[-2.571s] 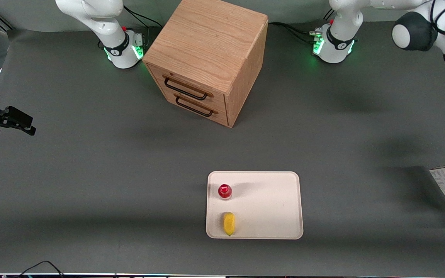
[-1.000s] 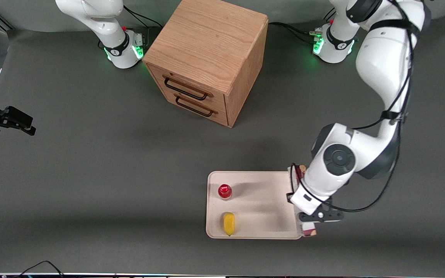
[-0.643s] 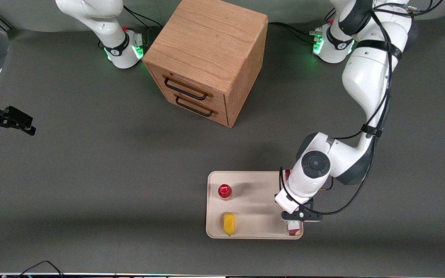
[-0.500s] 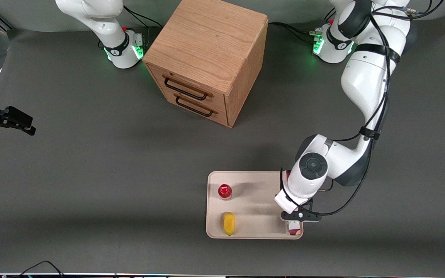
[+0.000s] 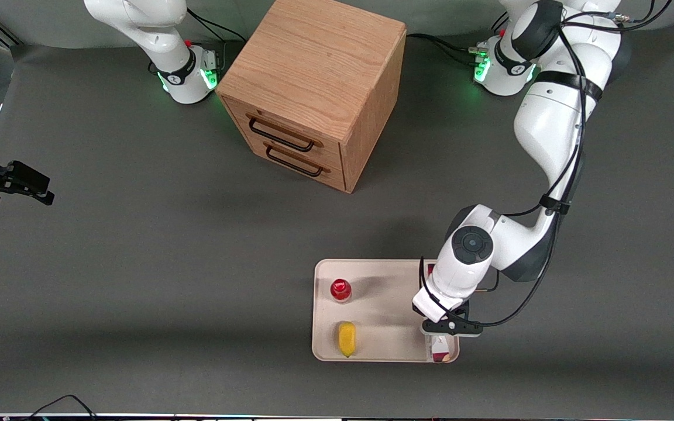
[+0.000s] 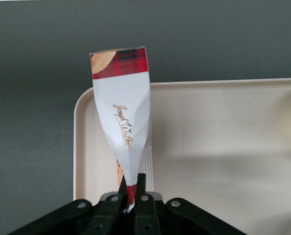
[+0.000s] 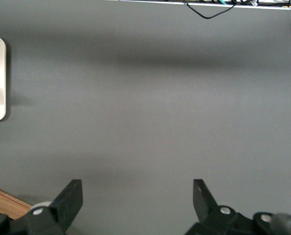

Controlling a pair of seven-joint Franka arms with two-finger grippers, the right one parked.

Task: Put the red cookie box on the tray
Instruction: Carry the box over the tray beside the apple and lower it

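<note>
Mostly wrist-hidden: pincer (image 6: pixel 132 199) clamps red cookie box (image 6: pixel 123 117) over tray (image 5: pixel 384 345).

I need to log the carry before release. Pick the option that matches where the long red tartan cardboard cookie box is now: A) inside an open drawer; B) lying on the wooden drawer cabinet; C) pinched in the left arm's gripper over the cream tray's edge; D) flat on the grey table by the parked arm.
C: the gripper is shut on the red cookie box, which hangs over the tray at its working-arm edge.
</note>
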